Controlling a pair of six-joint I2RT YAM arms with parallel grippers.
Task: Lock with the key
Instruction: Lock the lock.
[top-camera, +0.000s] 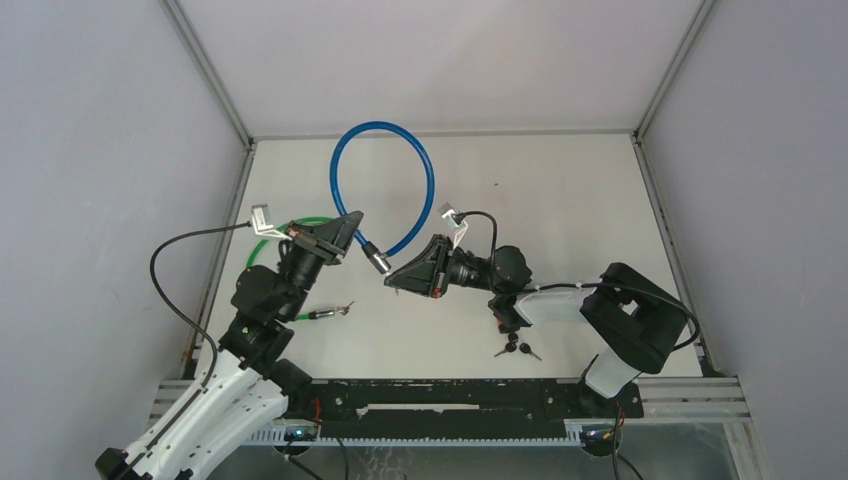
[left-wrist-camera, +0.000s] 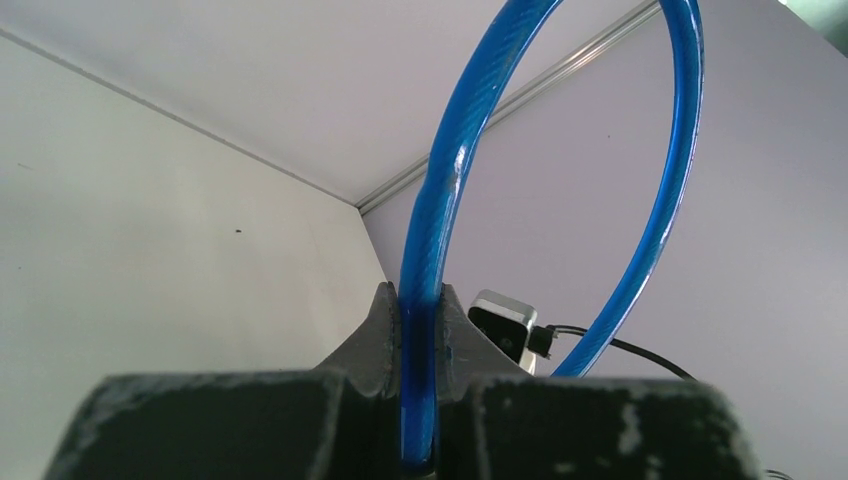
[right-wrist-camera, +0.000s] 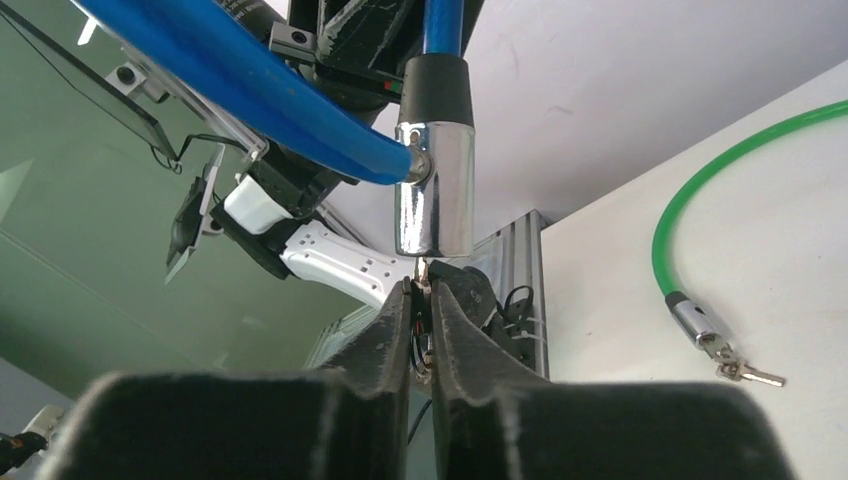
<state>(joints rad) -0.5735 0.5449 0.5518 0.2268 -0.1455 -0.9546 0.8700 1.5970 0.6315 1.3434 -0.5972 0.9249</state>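
The left gripper (left-wrist-camera: 420, 300) is clamped on the blue cable (left-wrist-camera: 450, 180), and its loop stands up above the table (top-camera: 570, 200). The right gripper (right-wrist-camera: 422, 288) is pressed together on a small key (right-wrist-camera: 424, 270). The key's tip is in the cable's chrome lock (right-wrist-camera: 435, 190). A green cable (right-wrist-camera: 690, 190) lies apart on the table.

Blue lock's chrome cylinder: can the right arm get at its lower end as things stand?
Probably yes. The left gripper holds the blue cable up, the chrome cylinder hangs clear, and the right gripper sits right under it, jaws closed on what looks like a key. Nothing between.
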